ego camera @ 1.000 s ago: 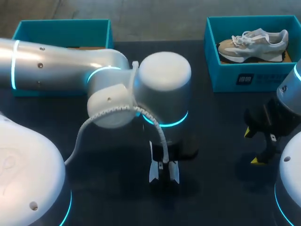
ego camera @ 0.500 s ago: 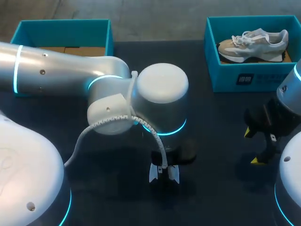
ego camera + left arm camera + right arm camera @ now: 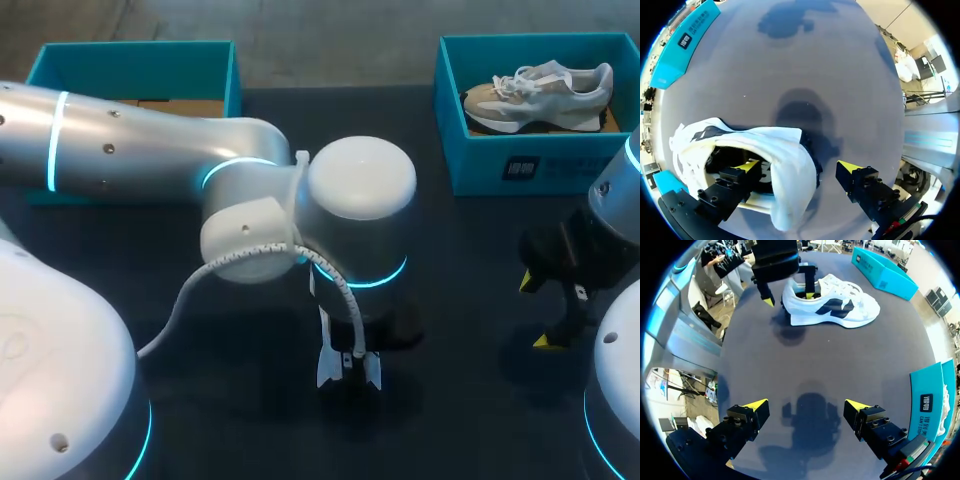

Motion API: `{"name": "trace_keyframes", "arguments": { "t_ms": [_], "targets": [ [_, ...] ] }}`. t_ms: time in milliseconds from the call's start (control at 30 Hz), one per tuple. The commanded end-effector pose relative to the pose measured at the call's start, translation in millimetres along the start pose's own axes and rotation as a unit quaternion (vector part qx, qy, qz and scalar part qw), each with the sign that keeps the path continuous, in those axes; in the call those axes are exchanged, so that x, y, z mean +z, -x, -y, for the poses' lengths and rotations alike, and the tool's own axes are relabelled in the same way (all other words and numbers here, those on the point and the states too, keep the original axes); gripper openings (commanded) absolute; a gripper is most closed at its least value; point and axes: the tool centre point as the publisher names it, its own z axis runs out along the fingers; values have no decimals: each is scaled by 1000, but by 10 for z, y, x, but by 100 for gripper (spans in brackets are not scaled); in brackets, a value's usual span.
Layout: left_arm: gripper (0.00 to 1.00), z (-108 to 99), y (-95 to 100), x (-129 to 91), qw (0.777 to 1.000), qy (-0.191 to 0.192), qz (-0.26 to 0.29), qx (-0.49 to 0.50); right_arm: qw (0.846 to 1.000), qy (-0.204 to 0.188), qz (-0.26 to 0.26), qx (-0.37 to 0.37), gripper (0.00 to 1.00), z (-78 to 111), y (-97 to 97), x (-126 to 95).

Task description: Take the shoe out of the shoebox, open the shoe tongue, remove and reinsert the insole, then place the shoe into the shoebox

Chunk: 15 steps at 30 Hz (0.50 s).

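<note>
Here, the left gripper [image 3: 799,166] is spread wide over the white shoe [image 3: 785,150]. One yellow-tipped finger [image 3: 746,165] is down inside the shoe's dark opening. The other hangs outside the collar, apart from it, over the dark table [image 3: 805,65]. Only the white wall of the collar lies between the two fingers, and it is not clamped.

The right gripper [image 3: 806,405] is likewise wide open, both fingers above the tabletop, with its own shadow just under it. Just beside one of its fingers stands the near shoebox [image 3: 932,402], teal, with a beige shoe [image 3: 535,95] lying in it.

Ahead of the right gripper and well apart from it, the white shoe rests on its sole on the table, outside both boxes. It lies side-on and has a dark mark on its flank. The left gripper stands over its heel end, one tip in the opening and one just beside the heel. Farther ahead, beyond the shoe's toe, the far shoebox [image 3: 885,267], also teal, sits near the table's edge.
</note>
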Motion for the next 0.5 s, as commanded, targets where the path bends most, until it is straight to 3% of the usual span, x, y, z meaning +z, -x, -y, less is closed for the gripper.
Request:
{"name": "trace_keyframes", "arguments": {
  "t_ms": [33,100,200,300,433,500],
  "targets": [
    [93,61,-9,73,1000,5,-2,0,1000,-1,1,0,100,0,-12,2],
    [89,64,-22,84,1000,5,-3,1,1000,-1,1,0,100,0,-12,2],
    [75,61,-37,89,1000,5,-4,1,1000,-1,1,0,100,0,-12,2],
    [53,44,-39,96,1000,8,-5,-2,1000,-1,1,0,100,0,-12,2],
    [32,18,-27,106,1000,14,-6,-9,1000,-1,1,0,100,0,-12,2],
    [6,7,-23,110,1000,15,-6,-11,1000,-1,1,0,100,0,-12,2]
  ]
}}
